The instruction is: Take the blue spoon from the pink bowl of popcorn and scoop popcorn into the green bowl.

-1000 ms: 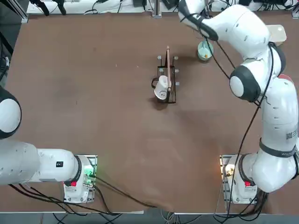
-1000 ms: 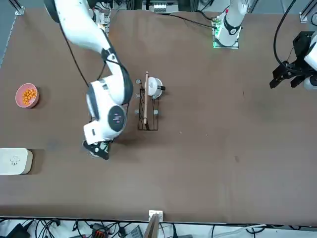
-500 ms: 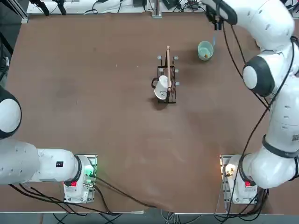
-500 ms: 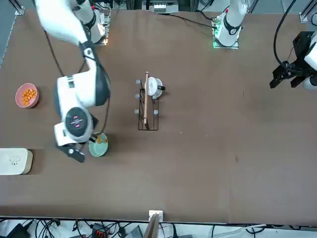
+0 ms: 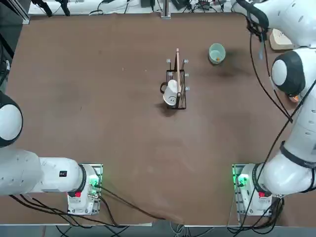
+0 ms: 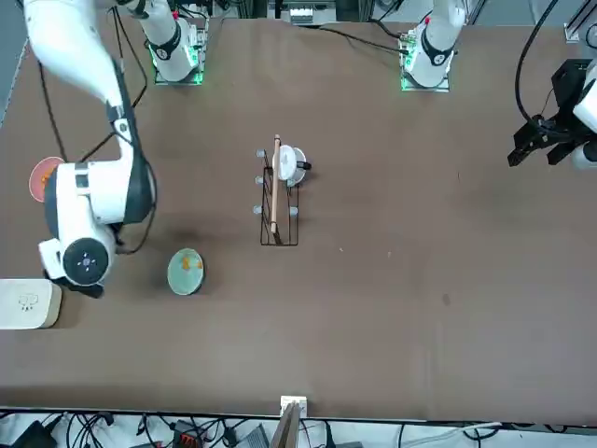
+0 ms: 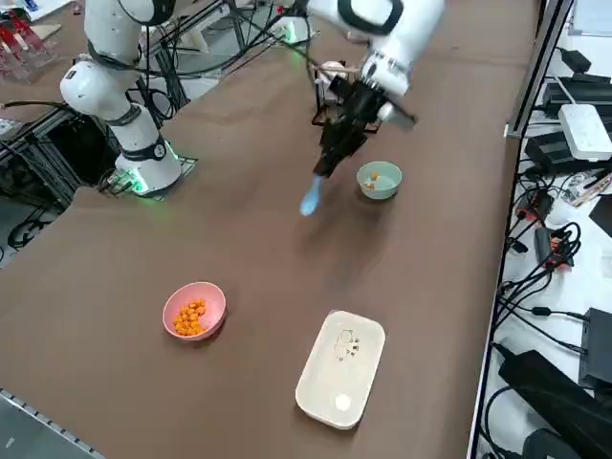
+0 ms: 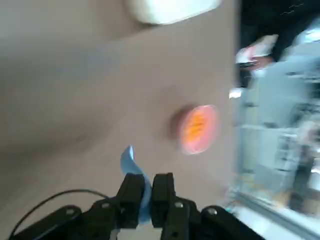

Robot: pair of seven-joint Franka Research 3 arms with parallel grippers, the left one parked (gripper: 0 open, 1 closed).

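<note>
**A:** Right tool (image 7: pixel 341 137) is up in the air over the far right part of the brown counter (image 7: pixel 239 239), fingers clenched on the handle of the small thin blue plastic spoon (image 7: pixel 312 199).

**B:** And the spoon's bowl end hangs down and away from the tool, long axis slanting down toward the counter. Looks empty to me, though I can't be sure.

**A:** The small round mint-green bowl (image 7: pixel 380 179) sits just beside the tool, a few orange-yellow popcorn pieces (image 7: pixel 374 176) inside.

**B:** So the round salmon-pink bowl (image 7: pixel 194 310) is the target now, I'd judge. It's well apart, near the counter's right edge, heaped with popcorn.

**A:** From the wrist camera the pink bowl lies to the right of the spoon tip (image 8: pixel 128 157), off the spoon's own line.

**B:** Open counter between them. Only the white rounded-square box (image 7: pixel 340 367) sits near that route, by the far right corner.
</note>
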